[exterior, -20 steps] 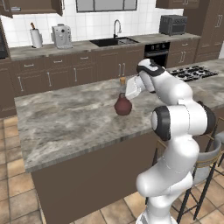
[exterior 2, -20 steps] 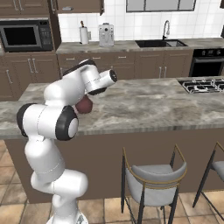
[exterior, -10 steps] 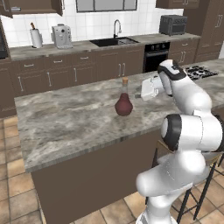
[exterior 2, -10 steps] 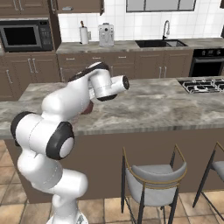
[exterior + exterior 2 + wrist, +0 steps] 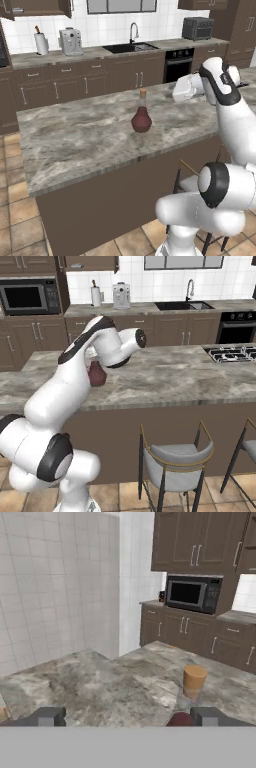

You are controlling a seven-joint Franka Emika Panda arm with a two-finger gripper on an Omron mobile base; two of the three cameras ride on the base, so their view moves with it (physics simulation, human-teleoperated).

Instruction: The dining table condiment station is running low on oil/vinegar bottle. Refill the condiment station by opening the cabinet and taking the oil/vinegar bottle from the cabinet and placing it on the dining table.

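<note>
From the left base camera I see the bottle [image 5: 141, 114] standing upright on the marbled bench [image 5: 75, 145], about mid-top and clear of every edge. My tool [image 5: 176, 93] hangs to the right of it, apart from the glass, with nothing in it.

From the right base camera the arm's elbow covers most of the bottle [image 5: 97, 375]; only a patch of dark red body shows beside the white link, so I cannot judge the gap on this side. The bench [image 5: 190, 376] runs on toward the stove burners [image 5: 231, 354], and two stools [image 5: 176, 466] stand below its near edge.

The hand camera looks low across the bench [image 5: 90, 682] toward the microwave [image 5: 193, 593]. The tool [image 5: 127, 717] stands wide open, its two tips far apart, and the cork [image 5: 194, 678] and clear neck rise just above the right tip [image 5: 215, 716], well beyond it.

I judge the placing done, so the risk lies in the retreat. A sideways swing of the wrist could clip the thin neck and tip the flask, since it is narrow up top and round below. A roll toward the bench edge would follow easily. I would lift straight away from it first.
</note>
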